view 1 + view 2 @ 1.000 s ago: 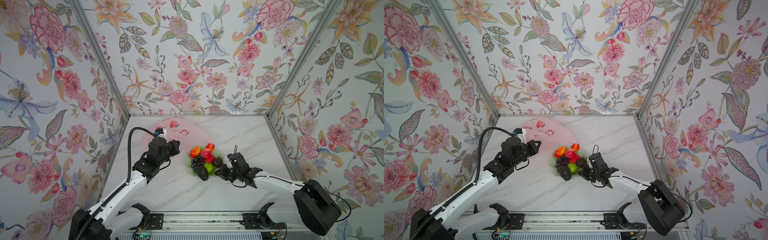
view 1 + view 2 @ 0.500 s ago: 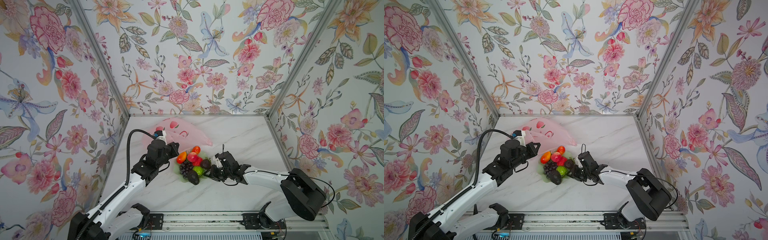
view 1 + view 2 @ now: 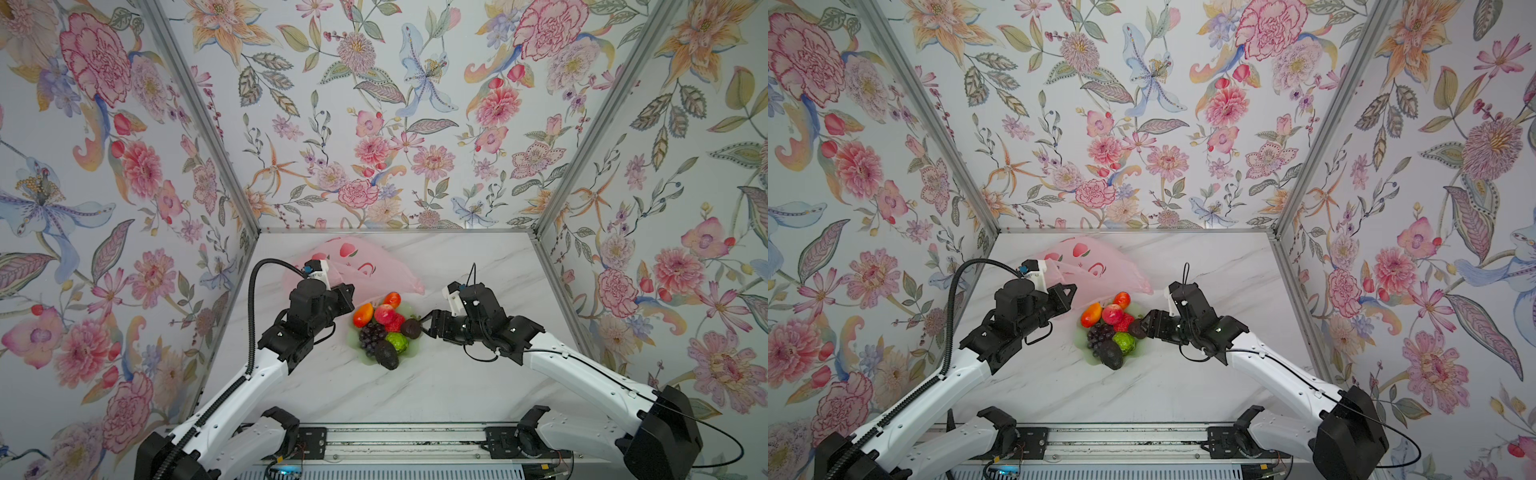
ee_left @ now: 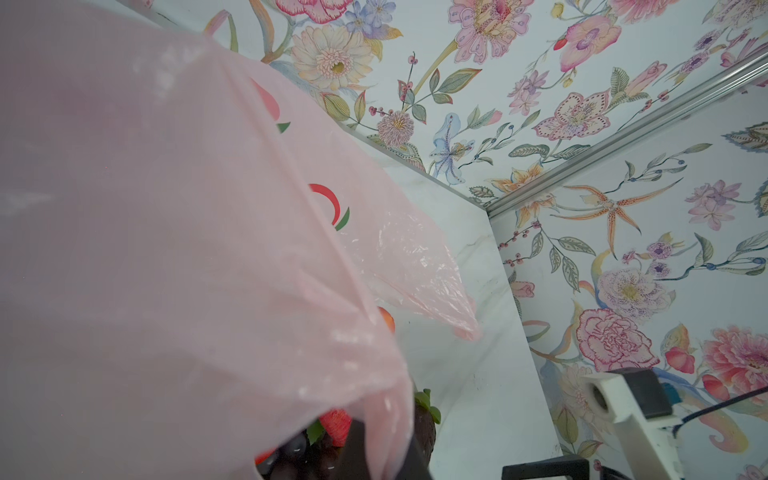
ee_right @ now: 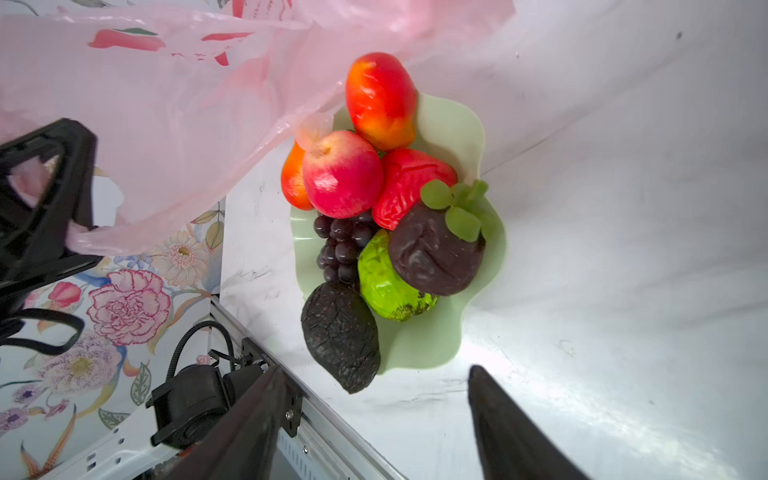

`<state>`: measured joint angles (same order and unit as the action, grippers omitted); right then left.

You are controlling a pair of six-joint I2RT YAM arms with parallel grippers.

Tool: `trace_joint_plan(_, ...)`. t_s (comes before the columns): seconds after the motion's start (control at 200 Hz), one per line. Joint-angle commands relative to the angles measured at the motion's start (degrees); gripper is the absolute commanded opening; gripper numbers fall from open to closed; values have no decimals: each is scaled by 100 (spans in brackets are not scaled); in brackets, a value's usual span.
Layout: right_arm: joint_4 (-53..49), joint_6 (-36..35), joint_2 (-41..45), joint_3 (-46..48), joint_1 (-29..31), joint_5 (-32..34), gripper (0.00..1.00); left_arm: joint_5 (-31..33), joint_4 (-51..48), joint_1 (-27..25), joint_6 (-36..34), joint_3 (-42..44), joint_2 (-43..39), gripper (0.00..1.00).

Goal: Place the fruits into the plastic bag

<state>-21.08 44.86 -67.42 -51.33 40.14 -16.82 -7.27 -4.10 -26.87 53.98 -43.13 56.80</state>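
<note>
Pink crinkly film of the plastic bag (image 3: 365, 270) is pinched in my clenched left gripper (image 3: 345, 292), lifted just behind the pale green dish (image 5: 457, 124) to offer a mouth, while my right gripper (image 3: 428, 326) hangs spread and empty beside the fruits (image 3: 384, 328) piled there, ready, I judge, to pick one.

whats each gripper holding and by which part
The left gripper pinches the bag by a bunched edge; the right gripper is open, holding nothing.

We find bare marble tabletop (image 3: 395, 395) open on the green dish's (image 5: 453, 133) near side; the pink plastic bag (image 3: 374, 274) overhangs its far-left edge.
</note>
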Motion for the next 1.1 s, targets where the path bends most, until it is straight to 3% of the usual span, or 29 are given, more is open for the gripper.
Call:
trace_joint_plan(0.0,-1152,-697,-404,-675,103,164,80,-47,-179,76,-201,115,-184,0)
trace_joint_plan(0.175,-2371,-1240,-1571,-1881,323,574,86,-40,-171,112,-134,209,-307,0)
trace_joint_plan(0.465,-2803,-1191,-2870,-2841,647,1088,85,42,-230,132,-58,261,-488,0)
trace_joint_plan(1.096,-3079,-880,-4013,-3565,664,1414,71,-71,-373,277,-142,341,-595,0)
